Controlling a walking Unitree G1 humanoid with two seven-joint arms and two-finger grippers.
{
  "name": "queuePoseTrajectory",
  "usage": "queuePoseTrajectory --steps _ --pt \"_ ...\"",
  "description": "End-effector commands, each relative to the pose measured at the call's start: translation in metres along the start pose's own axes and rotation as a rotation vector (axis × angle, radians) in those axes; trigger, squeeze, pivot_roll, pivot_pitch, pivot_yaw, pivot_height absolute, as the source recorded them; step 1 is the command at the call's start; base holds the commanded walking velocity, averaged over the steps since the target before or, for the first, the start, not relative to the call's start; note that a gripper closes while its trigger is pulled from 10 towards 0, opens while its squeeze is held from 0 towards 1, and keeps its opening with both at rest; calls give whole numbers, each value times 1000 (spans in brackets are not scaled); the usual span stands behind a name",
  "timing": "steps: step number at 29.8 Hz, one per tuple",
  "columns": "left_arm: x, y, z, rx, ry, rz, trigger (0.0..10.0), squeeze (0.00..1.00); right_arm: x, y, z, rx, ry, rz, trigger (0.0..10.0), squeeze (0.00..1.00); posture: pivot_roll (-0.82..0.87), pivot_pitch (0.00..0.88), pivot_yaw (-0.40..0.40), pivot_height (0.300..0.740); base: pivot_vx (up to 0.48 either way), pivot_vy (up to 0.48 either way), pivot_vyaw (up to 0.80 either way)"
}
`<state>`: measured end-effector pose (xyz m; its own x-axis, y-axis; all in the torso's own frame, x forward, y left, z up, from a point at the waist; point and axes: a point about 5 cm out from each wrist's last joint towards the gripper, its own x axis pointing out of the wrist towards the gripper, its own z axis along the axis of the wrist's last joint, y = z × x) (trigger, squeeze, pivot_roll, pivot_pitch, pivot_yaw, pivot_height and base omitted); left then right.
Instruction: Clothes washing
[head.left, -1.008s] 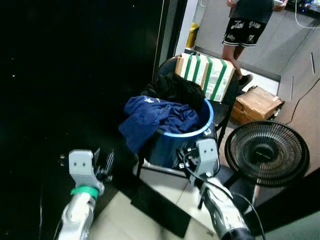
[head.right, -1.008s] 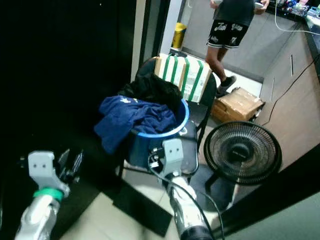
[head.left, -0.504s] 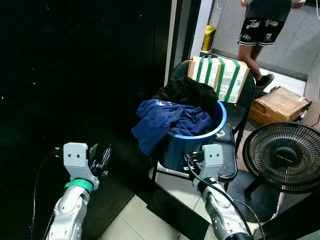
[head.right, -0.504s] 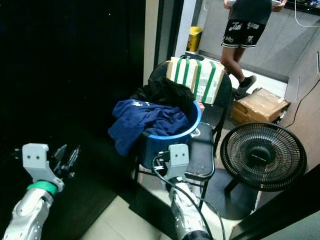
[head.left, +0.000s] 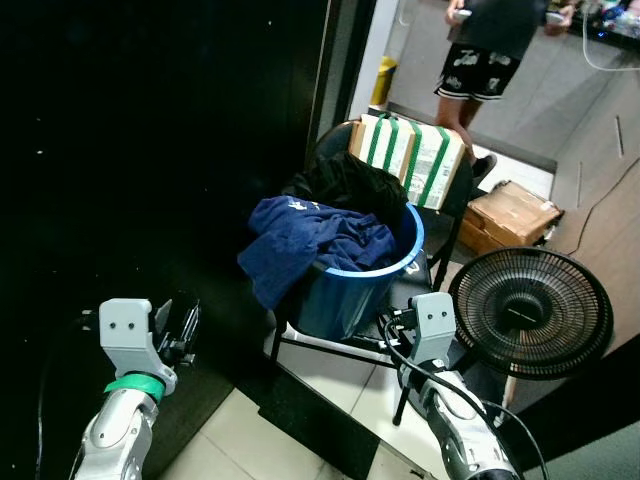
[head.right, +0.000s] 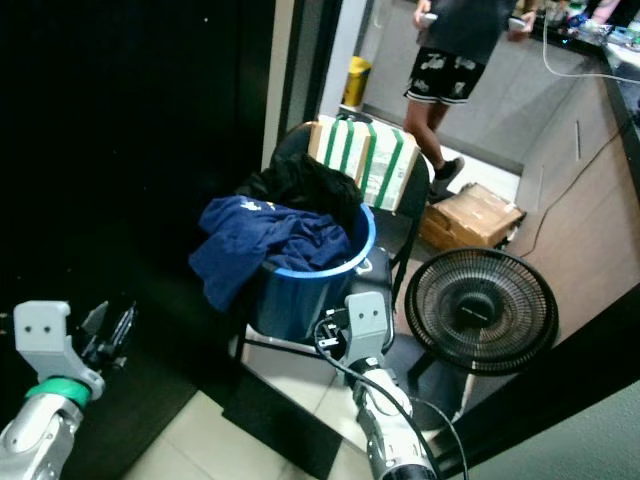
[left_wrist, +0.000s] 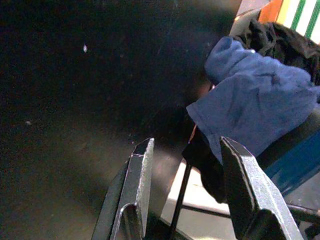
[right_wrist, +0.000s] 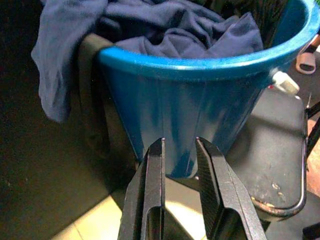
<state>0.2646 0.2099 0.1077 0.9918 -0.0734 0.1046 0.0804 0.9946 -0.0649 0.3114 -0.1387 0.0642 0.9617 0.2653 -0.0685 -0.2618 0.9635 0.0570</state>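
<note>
A blue bucket (head.left: 352, 292) stands on a black chair (right_wrist: 280, 155). A navy blue garment (head.left: 300, 235) fills it and hangs over its near rim, and a black garment (head.left: 350, 180) is heaped behind it. My left gripper (head.left: 177, 332) is held low to the left of the chair, in front of a dark wall. Its fingers (left_wrist: 137, 170) are spread wide with nothing between them. My right gripper (right_wrist: 179, 142) points at the bucket's side just short of it, with a narrow empty gap between its fingers.
A white box with green stripes (head.left: 408, 155) leans on the chair back. A black floor fan (head.left: 530, 312) stands close on the right. Beyond it lies a cardboard box (head.left: 510, 212). A person (head.left: 480, 60) stands at the back.
The whole picture has swung sideways and back, so the camera moved. Both grippers keep about the same stance near the bucket. The person at the back has shifted.
</note>
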Motion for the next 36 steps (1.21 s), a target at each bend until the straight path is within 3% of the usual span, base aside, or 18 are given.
queuePoseTrajectory --steps 1,4,7,12,26,36 --pt "-1 -11 -3 -10 17 -30 10000 0 -5 -3 -8 2 31 -14 10000 0 101 52 -85 740 0 0 0" --pt "0 -16 -6 -11 28 -47 10000 0 -5 -4 -7 1 19 -31 10000 0 100 51 -75 740 0 0 0" --pt "4 -29 -7 -17 47 -103 10000 0 -9 -10 -6 27 -10 -103 10000 0 102 39 -6 740 0 0 0" --pt "11 -21 -5 -59 57 -73 10000 0 -16 -11 -10 67 -27 -170 10000 0 82 29 43 740 0 0 0" --pt "25 -31 0 -17 45 -91 10000 0 -9 -9 -5 54 -22 -140 10000 0 87 38 -6 740 0 0 0" --pt "30 -35 11 -63 -29 -74 10000 0 3 -2 12 52 -66 -88 10000 0 78 35 -32 740 231 0 0"
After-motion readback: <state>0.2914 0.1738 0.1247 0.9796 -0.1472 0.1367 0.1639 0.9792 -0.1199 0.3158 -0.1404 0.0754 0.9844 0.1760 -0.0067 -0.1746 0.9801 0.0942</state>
